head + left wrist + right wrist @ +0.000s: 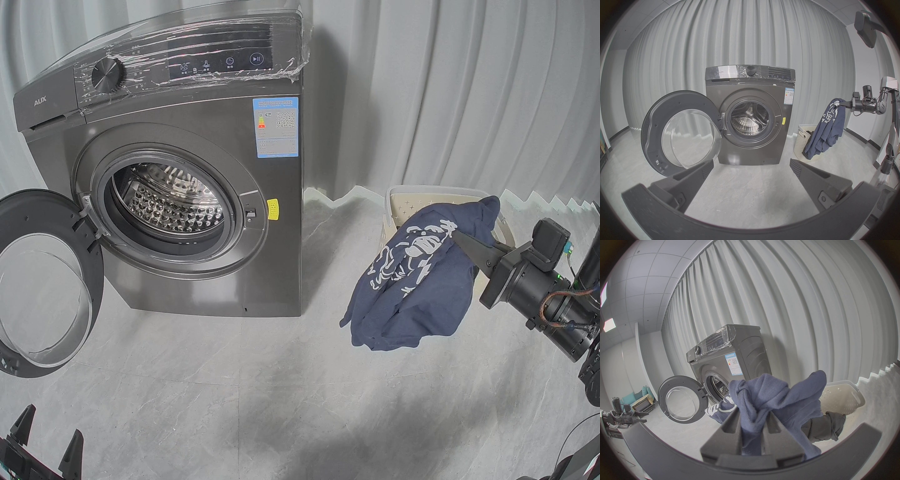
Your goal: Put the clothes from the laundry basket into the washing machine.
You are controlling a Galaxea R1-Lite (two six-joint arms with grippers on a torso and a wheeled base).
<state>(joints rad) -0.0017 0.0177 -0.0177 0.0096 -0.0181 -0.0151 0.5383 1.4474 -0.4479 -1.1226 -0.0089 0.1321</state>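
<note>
right claw [465, 244]: clenched on a bunch of the navy shirt [412, 281] – cloth pinched between both fingers in the right wrist view
shirt position: hanging free at 3 o'clock in the head view, over the laundry basket [406, 194], lower end slack and low
left claw [51, 428]: released, nothing in it, down at 7 o'clock
washing machine [187, 125]: at 10 o'clock, door [44, 281] swung wide, drum [165, 200] open and bare
left in basket: a dark garment [825, 427]
risk 1: the pinch takes only a fold – a fast swing could slide the cloth out onto the floor
risk 2: the long tail may drag on the basket rim or snag the dark garment; can't tell if they touch
risk 3: at the drum the tail could catch on the door seal and hang out
cause: low carry height, small bite
</note>
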